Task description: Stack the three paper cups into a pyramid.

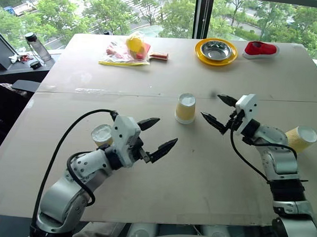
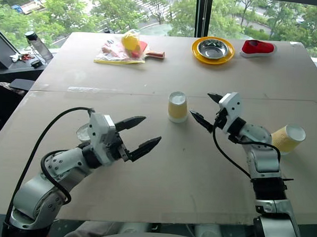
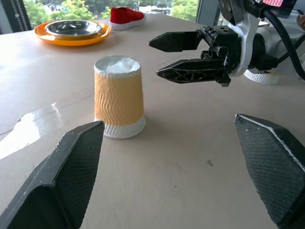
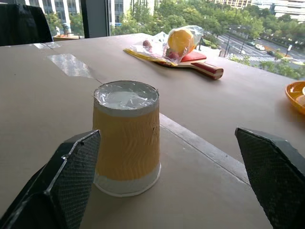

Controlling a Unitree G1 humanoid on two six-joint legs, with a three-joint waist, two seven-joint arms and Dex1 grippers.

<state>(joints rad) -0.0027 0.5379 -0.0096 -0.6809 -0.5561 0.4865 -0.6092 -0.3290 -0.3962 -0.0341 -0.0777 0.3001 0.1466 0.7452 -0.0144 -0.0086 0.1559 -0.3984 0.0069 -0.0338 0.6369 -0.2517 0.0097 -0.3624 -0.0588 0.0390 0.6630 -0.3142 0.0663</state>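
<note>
One paper cup (image 1: 185,108) stands upside down in the middle of the table, with yellow-tan ribbed sides and a white base on top. My right gripper (image 1: 211,105) is open just to its right, apart from it and holding nothing. My left gripper (image 1: 167,130) is open nearer the front left, pointing toward that cup and also holding nothing. A second cup (image 1: 101,134) stands upside down behind my left hand, partly hidden by it. The third cup (image 1: 301,138) stands upside down at the right, beyond my right forearm. The left wrist view has the middle cup (image 3: 118,97) with the right gripper (image 3: 159,57) beside it.
At the back of the table (image 1: 160,177) are a steel bowl on a yellow plate (image 1: 216,50), a red shoe (image 1: 260,48), and a plastic bag with a yellow object on a red paddle (image 1: 131,49). A bottle (image 1: 37,47) stands off the table's left side.
</note>
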